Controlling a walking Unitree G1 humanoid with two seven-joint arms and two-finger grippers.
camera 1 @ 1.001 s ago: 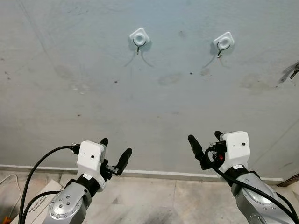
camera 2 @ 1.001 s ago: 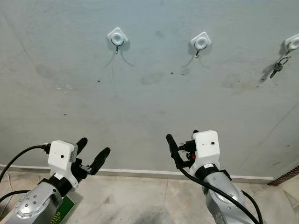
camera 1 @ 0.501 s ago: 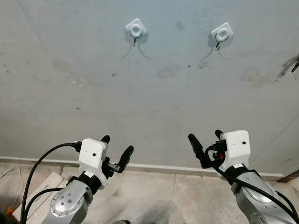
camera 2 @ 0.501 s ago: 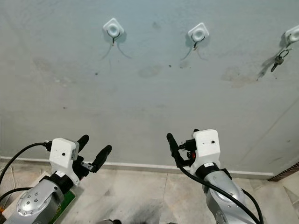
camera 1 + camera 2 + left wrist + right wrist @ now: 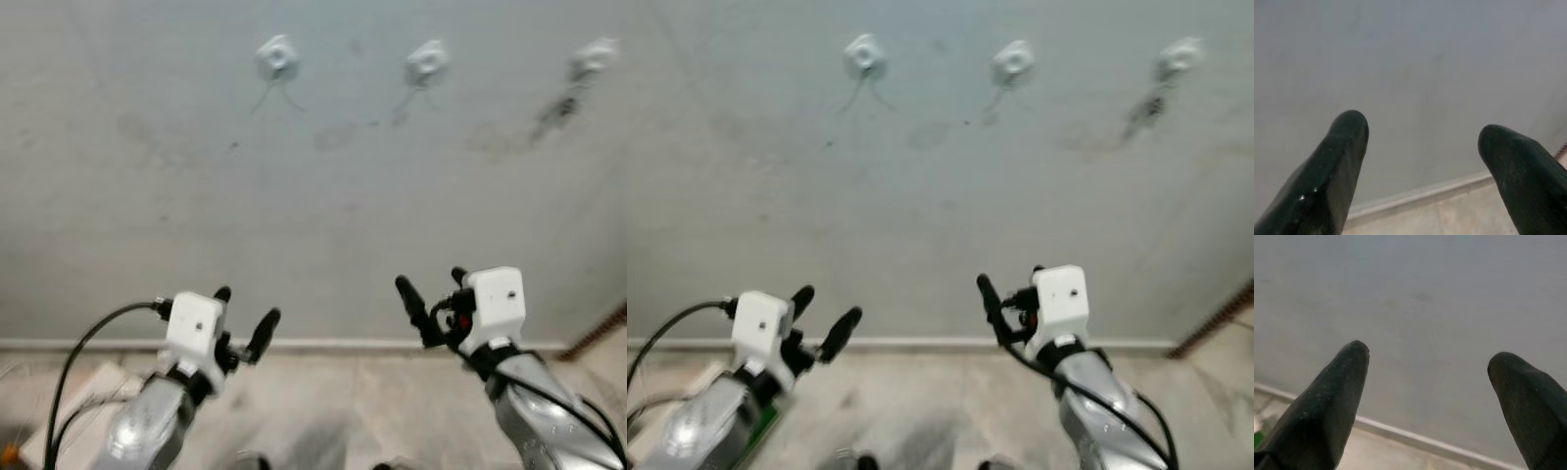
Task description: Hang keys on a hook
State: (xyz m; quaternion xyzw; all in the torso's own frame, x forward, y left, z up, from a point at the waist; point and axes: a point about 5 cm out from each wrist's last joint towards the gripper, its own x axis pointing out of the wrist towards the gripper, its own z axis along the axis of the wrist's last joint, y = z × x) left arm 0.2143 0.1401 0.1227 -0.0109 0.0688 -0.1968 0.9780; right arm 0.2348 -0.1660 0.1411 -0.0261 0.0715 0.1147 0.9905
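Grey wall (image 5: pixel 313 196) up front, three hooks near its top edge, and the keys (image 5: pixel 1144 106) look already hung on the rightmost hook (image 5: pixel 1180 54). Left gripper (image 5: pixel 242 315) and right gripper (image 5: pixel 431 300) both spread, holding nothing. Pretty much done, I'd say.

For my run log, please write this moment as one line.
view: blurred | left gripper: open, empty, low | right gripper: open, empty, low | hooks: three on wall | keys: on right hook
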